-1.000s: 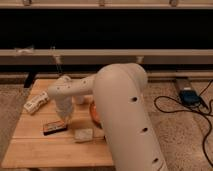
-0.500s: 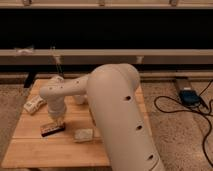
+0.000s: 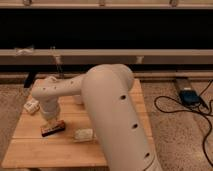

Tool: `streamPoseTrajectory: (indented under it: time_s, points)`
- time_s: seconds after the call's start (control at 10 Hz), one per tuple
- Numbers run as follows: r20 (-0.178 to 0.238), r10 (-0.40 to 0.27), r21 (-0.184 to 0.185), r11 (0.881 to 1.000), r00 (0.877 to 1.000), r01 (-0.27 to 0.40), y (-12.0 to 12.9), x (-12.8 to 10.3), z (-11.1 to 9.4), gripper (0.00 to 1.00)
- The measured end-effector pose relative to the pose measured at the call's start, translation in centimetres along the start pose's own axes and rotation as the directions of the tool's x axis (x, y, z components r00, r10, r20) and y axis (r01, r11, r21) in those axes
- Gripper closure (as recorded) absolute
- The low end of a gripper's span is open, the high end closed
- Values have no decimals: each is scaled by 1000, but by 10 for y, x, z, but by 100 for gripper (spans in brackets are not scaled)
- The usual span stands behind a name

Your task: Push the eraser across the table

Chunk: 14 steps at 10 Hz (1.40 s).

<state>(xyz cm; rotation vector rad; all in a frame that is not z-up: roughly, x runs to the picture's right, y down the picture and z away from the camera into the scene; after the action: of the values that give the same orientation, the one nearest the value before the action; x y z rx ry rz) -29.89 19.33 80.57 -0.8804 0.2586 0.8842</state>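
Wooden tabletop point(image 3: 30, 150) lay beneath my pincer point(image 3: 51, 120), which was closed (fingers together) directly over the eraser point(image 3: 53, 129); a pale block point(image 3: 84, 134) sat nearby to its right.

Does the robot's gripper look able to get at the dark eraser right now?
Probably yes: the closed gripper is down right at the eraser on the table, perhaps touching it, with nothing between them.

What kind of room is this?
Probably a robot lab: a white arm with its end effector at the eraser on a table, a cabled box on a speckled floor.
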Motion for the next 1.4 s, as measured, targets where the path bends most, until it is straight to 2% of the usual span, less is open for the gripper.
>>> streamPoseTrajectory:
  time_s: [0.9,1.1,1.3,1.4]
  points:
    - [15,19,-12,1000,1000,-18,-8,-4,-6,100]
    - [1,91,-3,996,996,-91,-33,3,2,100]
    - [-7,164,-14,986,986,-164,-76,13,2,100]
    - [-9,165,-15,986,986,-165,-77,14,2,100]
